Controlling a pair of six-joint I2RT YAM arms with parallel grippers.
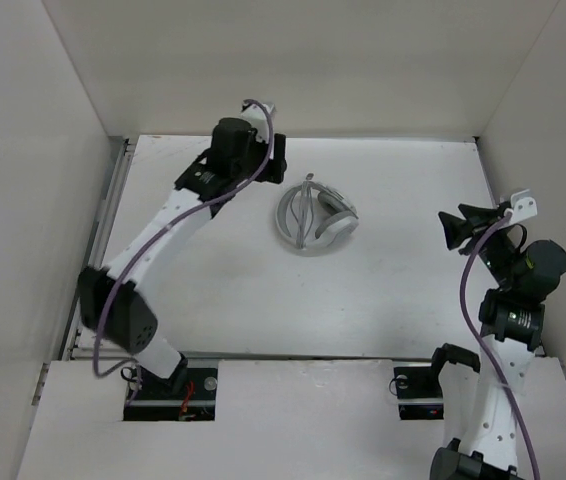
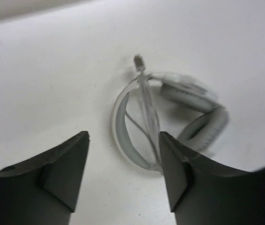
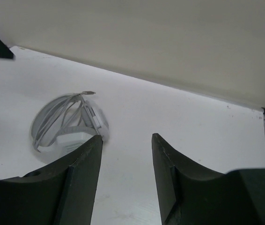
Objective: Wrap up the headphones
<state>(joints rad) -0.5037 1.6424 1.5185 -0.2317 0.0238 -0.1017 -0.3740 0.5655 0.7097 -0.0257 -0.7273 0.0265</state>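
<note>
White table [image 1: 393, 300], pale walls [image 1: 313, 60], perhaps cardboard

Open bench on all sides of the headphones [image 1: 313, 218]

The headphones lie alone near the middle of the bench [image 1: 393, 300], with bare surface all round them for an approach from any side. The left claw [image 1: 277, 160] hangs just beside them on their far-left side, jaws apart with nothing between. The right claw [image 1: 451, 230] stands well apart to the right, also parted. White walls [image 1: 313, 70] close off the far, left and right edges.
</note>
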